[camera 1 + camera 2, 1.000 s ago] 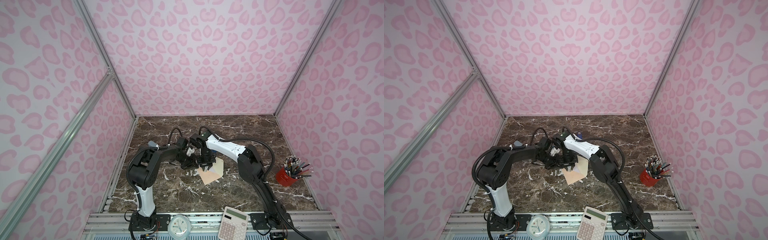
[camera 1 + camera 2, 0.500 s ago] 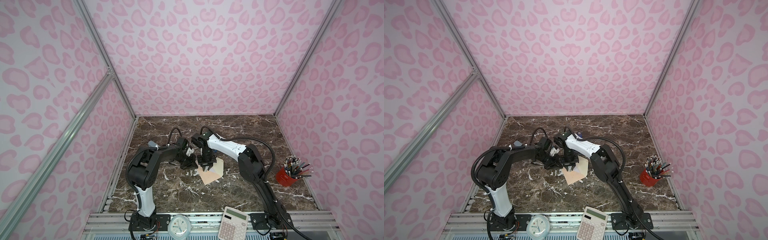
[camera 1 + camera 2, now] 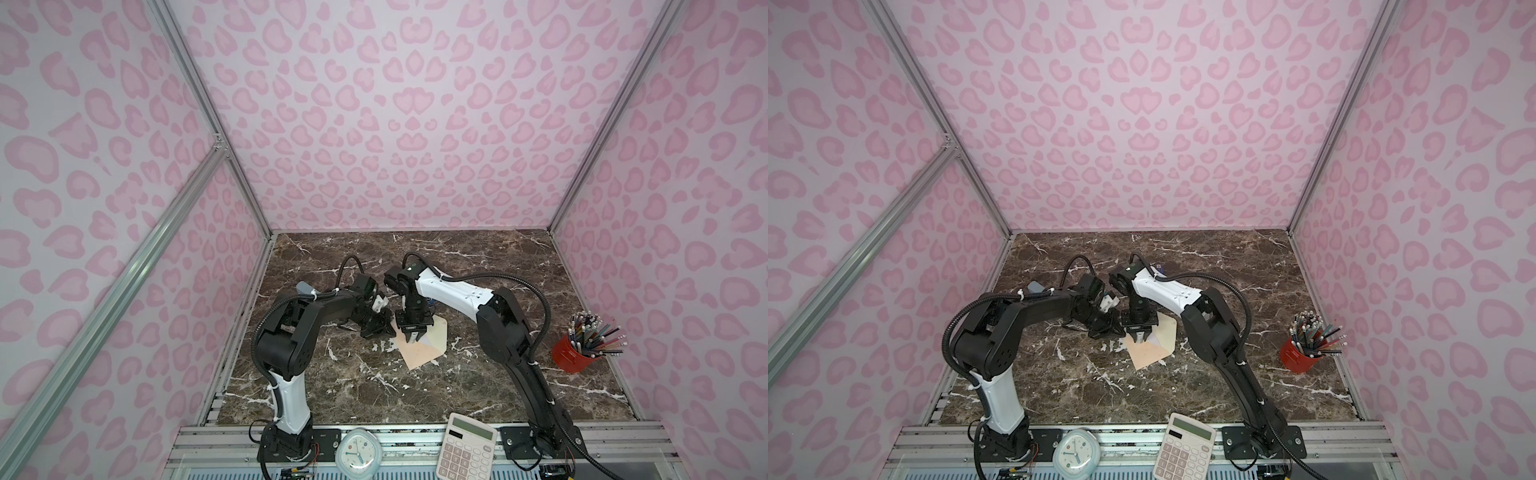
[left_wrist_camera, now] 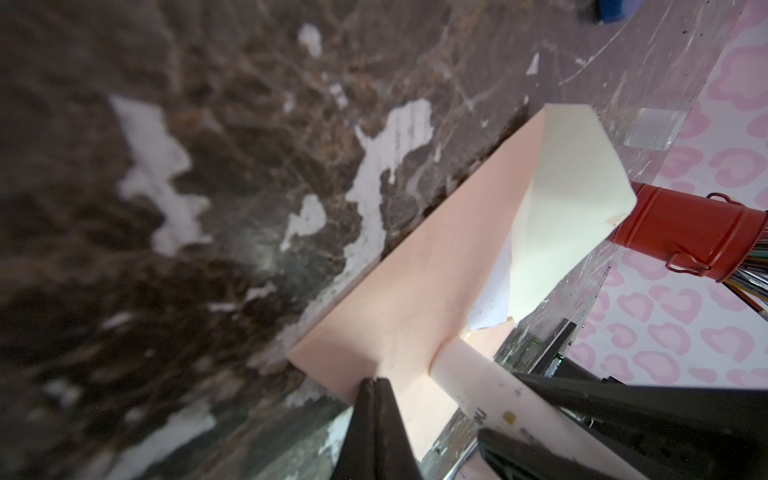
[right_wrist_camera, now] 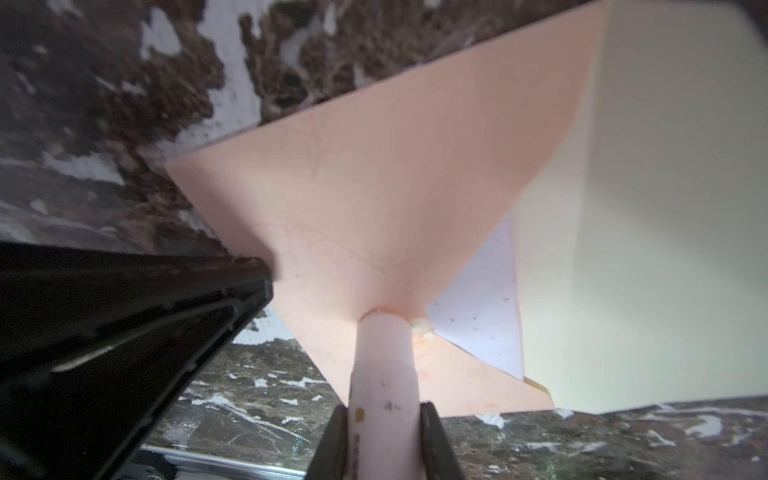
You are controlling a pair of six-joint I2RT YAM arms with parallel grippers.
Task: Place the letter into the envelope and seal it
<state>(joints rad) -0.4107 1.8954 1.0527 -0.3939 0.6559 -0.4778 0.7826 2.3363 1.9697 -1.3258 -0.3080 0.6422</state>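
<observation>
The left claw (image 4: 376,380) is pressed together, its tips down on the peach face of the envelope (image 4: 436,270), close to one short edge. Just beside it, the right claw (image 5: 384,411) pinches a pale pink stick (image 5: 384,357); the stick's end touches the envelope at the point of the pocket's V. The envelope lies on the bench (image 3: 374,386) under both claws. Its cream flap (image 5: 644,208) is open, on the far side of the stick from the left claw. The letter (image 5: 482,311) sits inside, with only a pale triangle showing at the mouth, just past the stick's end. A red pencil cup (image 3: 569,353) stands well apart, beyond the right claw
</observation>
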